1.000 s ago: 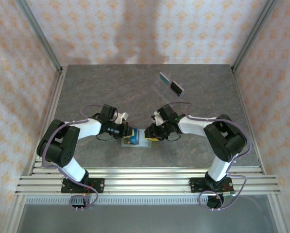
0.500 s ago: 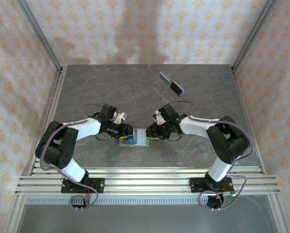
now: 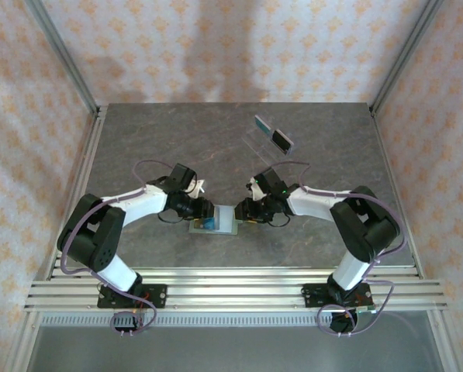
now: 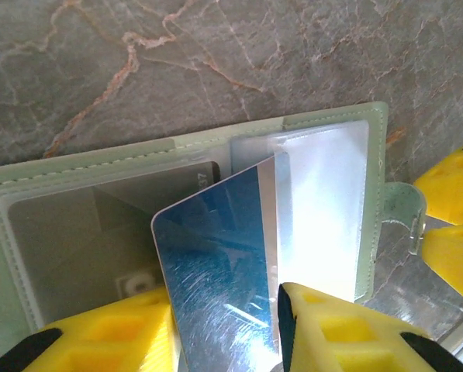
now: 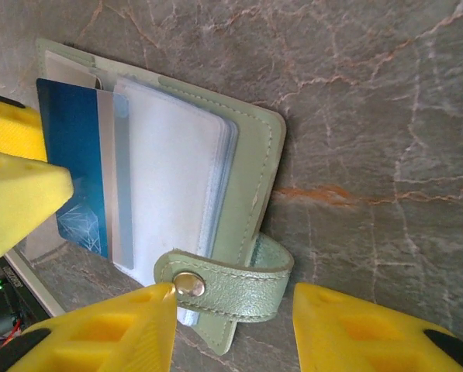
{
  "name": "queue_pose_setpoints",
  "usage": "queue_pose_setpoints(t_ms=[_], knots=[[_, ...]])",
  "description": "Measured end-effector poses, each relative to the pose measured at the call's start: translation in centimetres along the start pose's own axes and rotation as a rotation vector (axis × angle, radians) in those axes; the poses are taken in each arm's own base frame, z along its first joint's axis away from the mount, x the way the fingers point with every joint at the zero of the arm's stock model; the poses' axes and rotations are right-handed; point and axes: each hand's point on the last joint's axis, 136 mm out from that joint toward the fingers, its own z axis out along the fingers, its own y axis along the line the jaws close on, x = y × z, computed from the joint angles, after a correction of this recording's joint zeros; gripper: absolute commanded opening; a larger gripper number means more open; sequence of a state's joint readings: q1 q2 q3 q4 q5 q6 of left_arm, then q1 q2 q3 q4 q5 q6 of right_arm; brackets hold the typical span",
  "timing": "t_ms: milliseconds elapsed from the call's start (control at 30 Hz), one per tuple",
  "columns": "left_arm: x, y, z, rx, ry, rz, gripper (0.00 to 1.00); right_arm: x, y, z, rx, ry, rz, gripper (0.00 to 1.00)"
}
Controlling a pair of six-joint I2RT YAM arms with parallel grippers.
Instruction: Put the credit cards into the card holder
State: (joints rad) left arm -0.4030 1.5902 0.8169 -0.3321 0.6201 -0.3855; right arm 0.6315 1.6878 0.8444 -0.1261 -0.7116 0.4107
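The sage-green card holder (image 3: 225,227) lies open on the table between both arms. Its pale inner pockets (image 4: 324,201) face up. My left gripper (image 4: 223,329) is part open around a blue credit card (image 4: 215,256), one yellow finger against each long edge. The card's far end rests on the holder at the seam between the pockets (image 5: 72,147). A dark card corner (image 4: 206,172) shows inside the left pocket. My right gripper (image 5: 235,314) stands open astride the snap tab (image 5: 239,283). Its left fingertip touches the snap and its right finger is clear of the tab.
A clear plastic stand (image 3: 264,139) stands at the back right of the table and holds a dark card (image 3: 281,140). Metal rails (image 3: 231,291) run along the near edge by the arm bases, and patterned walls enclose the table.
My left wrist has swung in toward the card holder and the blue card now lies lower over it. The right gripper has settled closer over the tab.
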Motion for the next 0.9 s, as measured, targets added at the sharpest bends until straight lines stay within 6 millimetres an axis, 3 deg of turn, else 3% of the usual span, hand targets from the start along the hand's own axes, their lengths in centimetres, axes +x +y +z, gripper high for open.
queue_pose_setpoints(t_ms=[267,733,900], knots=[[-0.1,-1.4,0.0,-0.042,0.023,0.06,0.38,0.1,0.0,0.9,-0.048,0.003,0.028,0.37],[0.5,-1.2,1.5,-0.076,0.074,0.063,0.38,-0.2,0.5,1.3,-0.106,-0.017,0.033,0.35],[0.3,-0.8,1.3,-0.106,0.061,0.064,0.47,-0.3,0.6,1.3,-0.114,-0.023,0.034,0.35]])
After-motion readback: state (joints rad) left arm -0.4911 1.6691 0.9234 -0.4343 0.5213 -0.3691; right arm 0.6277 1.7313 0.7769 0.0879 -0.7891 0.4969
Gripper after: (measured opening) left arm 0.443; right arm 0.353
